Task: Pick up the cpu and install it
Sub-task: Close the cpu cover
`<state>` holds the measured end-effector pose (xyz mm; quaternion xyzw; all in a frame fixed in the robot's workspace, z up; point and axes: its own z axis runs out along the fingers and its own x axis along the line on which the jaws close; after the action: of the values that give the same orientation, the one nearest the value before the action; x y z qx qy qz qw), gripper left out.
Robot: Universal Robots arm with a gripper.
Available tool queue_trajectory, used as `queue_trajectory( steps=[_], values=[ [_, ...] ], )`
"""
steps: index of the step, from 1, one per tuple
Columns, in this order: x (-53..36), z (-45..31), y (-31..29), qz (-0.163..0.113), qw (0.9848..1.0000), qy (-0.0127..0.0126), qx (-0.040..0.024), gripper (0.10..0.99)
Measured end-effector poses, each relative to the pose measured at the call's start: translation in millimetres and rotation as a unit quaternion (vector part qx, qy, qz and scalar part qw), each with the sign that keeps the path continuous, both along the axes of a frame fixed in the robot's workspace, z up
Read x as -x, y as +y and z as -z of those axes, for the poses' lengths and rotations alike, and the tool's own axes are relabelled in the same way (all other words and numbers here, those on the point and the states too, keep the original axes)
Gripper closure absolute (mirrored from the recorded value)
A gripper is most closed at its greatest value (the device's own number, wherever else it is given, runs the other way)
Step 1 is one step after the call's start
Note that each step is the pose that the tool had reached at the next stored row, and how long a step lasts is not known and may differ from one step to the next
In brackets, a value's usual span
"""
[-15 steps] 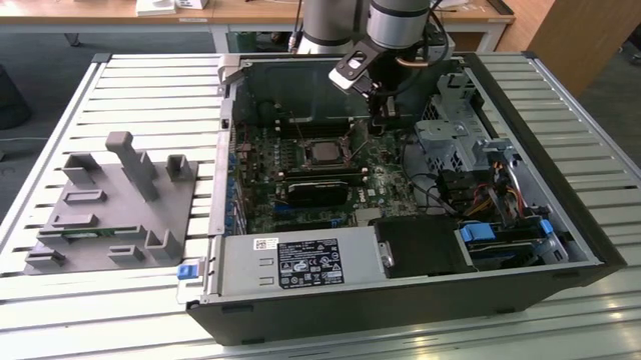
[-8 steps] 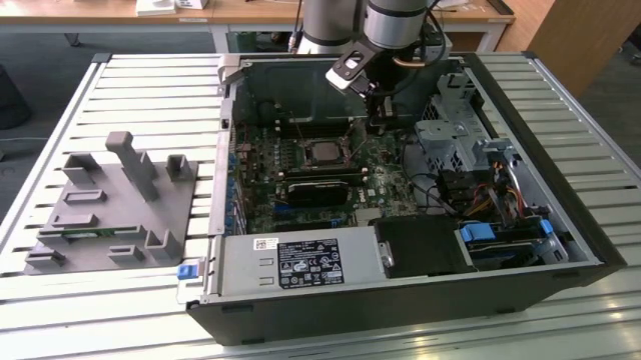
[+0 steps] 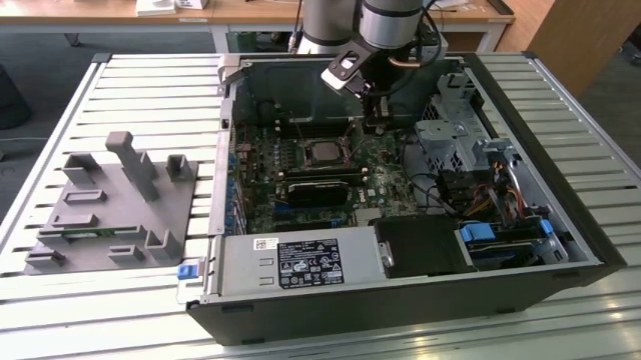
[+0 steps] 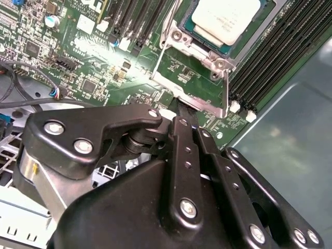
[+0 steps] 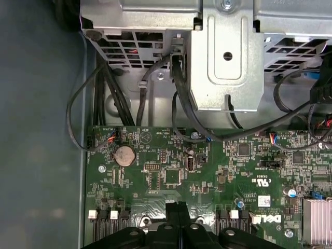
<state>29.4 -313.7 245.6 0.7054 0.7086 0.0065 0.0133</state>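
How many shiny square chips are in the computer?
1. The cpu lies in its metal socket frame on the green motherboard, just past the tip of the gripper. More could be hidden under the arm.

The arm (image 3: 386, 22) is hanging down from above, its wrist pointing nearly straight downward. The gripper (image 4: 185, 110) is holding its two black fingers (image 5: 172, 210) pressed together, gripping nothing, with its linkage bars folding inward in both wrist views.
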Motion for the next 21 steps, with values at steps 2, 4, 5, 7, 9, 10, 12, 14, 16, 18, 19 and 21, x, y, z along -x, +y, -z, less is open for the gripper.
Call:
queue_trajectory(
  steps=[2, 4, 5, 7, 9, 10, 12, 14, 16, 18, 19, 21],
  values=[
    [0.5, 0.0, 0.0, 0.000, 1.0000, 0.0000, 0.0001, 0.980],
    [0.7, 0.0, 0.0, 0.000, 1.0000, 0.0000, 0.0000, 0.980],
    [0.9, 0.0, 0.0, 0.000, 1.0000, 0.0000, 0.0000, 0.980],
    [1.4, 0.0, 0.0, 0.000, 1.0000, 0.0000, 0.0001, 0.980],
    [1.8, 0.0, 0.0, 0.000, 1.0000, 0.0000, 0.0000, 0.980],
    [2.1, 0.0, 0.0, 0.000, 1.0000, 0.0000, 0.0000, 0.980],
    [3.2, 0.0, 0.0, 0.000, 1.0000, 0.0000, 0.0000, 0.980],
    [4.8, 0.0, 0.0, 0.000, 1.0000, 0.0000, 0.0001, 0.980],
    [6.6, 0.0, 0.0, 0.000, 1.0000, 0.0000, 0.0001, 0.980],
    [8.6, 0.0, 0.0, 0.000, 1.0000, 0.0000, 0.0000, 0.980],
    [9.5, 0.0, 0.0, 0.000, 1.0000, 0.0000, 0.0000, 0.980],
    [11.0, 0.0, 0.0, 0.000, 1.0000, 0.0000, 0.0000, 0.980]
  ],
)
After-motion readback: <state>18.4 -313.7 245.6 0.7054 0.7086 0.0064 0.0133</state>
